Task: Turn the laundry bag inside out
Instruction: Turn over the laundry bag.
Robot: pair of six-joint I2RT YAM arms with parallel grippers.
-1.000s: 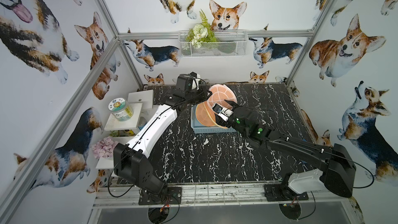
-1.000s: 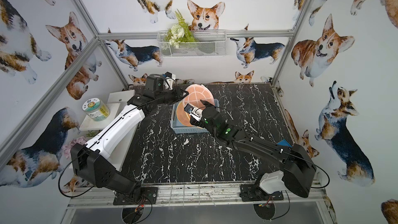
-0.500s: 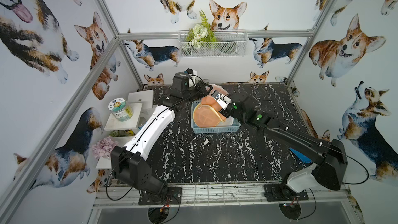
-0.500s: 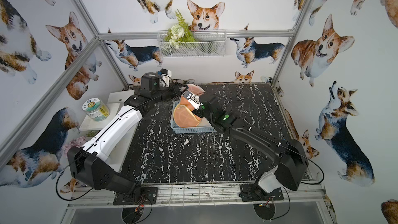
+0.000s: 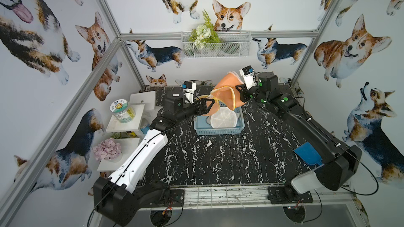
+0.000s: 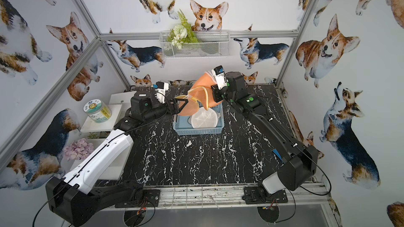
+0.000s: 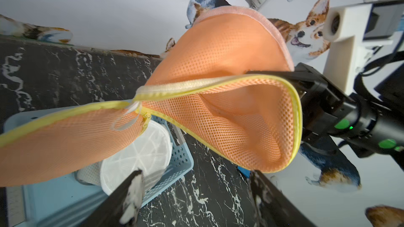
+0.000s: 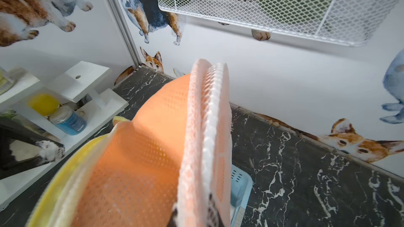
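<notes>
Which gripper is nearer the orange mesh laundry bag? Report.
Right. The right gripper is shut on the orange mesh laundry bag; the left gripper stands open beside its yellow-trimmed rim, gripping nothing.

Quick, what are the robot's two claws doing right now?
Left gripper: open, holding nothing.
Right gripper: shut on the orange mesh laundry bag.

Blurred and cut off at the picture's edge, the laundry bag (image 8: 135, 171) hides nearly all of the right gripper (image 8: 192, 211) in the right wrist view. In both top views it apparently covers the far end of the basket (image 5: 218, 131).
</notes>
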